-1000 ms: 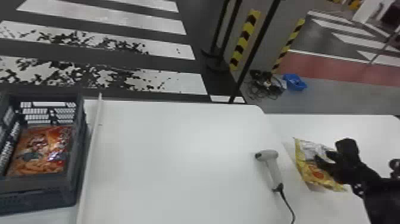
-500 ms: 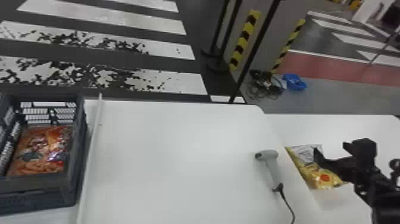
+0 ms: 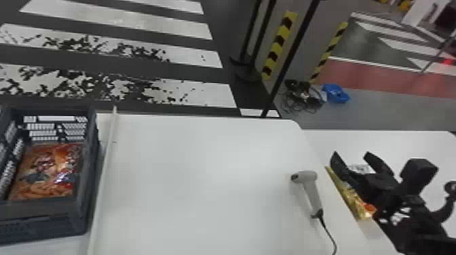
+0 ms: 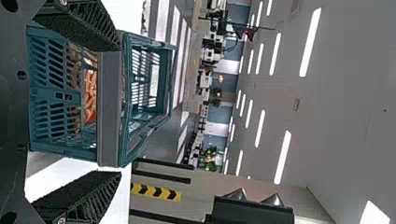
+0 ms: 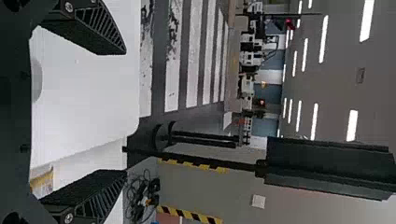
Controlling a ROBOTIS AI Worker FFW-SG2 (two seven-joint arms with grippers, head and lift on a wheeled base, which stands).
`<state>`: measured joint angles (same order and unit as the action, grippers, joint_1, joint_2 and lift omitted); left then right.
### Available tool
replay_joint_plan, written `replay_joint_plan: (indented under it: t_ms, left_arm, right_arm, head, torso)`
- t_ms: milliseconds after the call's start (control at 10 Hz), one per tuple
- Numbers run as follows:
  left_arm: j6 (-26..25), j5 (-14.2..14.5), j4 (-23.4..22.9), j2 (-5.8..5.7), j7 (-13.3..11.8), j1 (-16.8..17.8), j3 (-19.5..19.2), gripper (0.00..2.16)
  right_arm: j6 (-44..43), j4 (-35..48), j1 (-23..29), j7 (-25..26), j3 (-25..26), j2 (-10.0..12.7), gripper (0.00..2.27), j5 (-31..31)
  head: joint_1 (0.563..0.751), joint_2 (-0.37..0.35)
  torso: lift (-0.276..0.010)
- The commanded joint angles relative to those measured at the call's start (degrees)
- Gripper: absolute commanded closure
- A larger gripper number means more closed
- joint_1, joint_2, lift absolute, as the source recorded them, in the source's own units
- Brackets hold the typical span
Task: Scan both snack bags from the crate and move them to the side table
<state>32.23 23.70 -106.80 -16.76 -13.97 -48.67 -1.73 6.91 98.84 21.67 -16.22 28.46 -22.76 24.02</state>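
Scanner: a grey hand scanner (image 3: pixel 310 190) on the main table (image 3: pixel 203 162); its black cable (image 3: pixel 327 230) trails toward the robot.
Yellow bag: a snack bag (image 3: pixel 354 200) to the scanner's right, on the side table (image 3: pixel 417 144); partly hidden by the right gripper.
Orange bag: a snack bag (image 3: pixel 51 173) well to the scanner's left; lying inside the crate.
Crate: a grey plastic crate (image 3: pixel 83 190), slotted sides, far left of the scanner.
Right gripper (image 3: pixel 351 157): right of the scanner; jaws apart, nothing between the tips.
Left gripper: seen from its wrist (image 4: pixel 119 110), the crate ahead; jaws spread wide, empty.
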Motion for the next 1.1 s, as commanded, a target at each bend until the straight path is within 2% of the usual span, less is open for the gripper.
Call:
replay_joint_plan:
  t_ms: [0,100,300,400,600,800,1000]
  left_arm:
    - [-0.4,-0.3,-0.6,0.06,0.1,-0.1,0.1,0.04]
    - [-1.3,-0.5,-1.0,0.06,0.1,-0.1,0.2,0.04]
    - [-3.0,-1.5,-2.8,-0.21,0.3,-0.2,0.9,0.04]
    - [-4.2,-1.6,-3.9,-0.47,0.5,-0.2,1.2,0.04]
    - [-7.6,-1.9,-7.4,-0.82,1.3,-1.0,1.2,0.04]
    - [-16.7,-2.9,-13.7,-1.35,2.8,-2.2,0.4,0.04]
    - [-26.2,-2.8,-19.4,-1.61,3.0,-2.7,-2.6,0.04]
  right_arm:
    - [1.7,4.1,0.5,0.0,-2.4,4.4,0.09,1.2]
    - [1.8,6.5,1.4,0.0,-3.9,7.2,0.09,1.2]
    - [-0.3,10.7,4.6,-0.1,-7.6,12.1,0.09,1.0]
    - [-4.0,12.3,7.5,-0.7,-9.7,13.5,0.09,0.9]
    - [-15.6,12.3,12.6,-0.7,-13.1,14.6,0.09,0.2]
    - [-25.4,11.5,16.0,-0.6,-15.5,15.3,0.09,-1.4]
    - [-26.1,10.3,16.0,-0.7,-16.2,15.2,0.09,-2.1]
  head:
    - [0.695,-0.35]
    - [0.695,-0.35]
    - [0.695,-0.288]
    - [0.695,-0.251]
    - [0.695,-0.189]
    - [0.695,-0.175]
    - [0.695,-0.173]
  torso:
    - [-0.095]
    - [-0.095]
    - [-0.095]
    - [-0.095]
    - [-0.095]
    - [-0.095]
    - [-0.095]
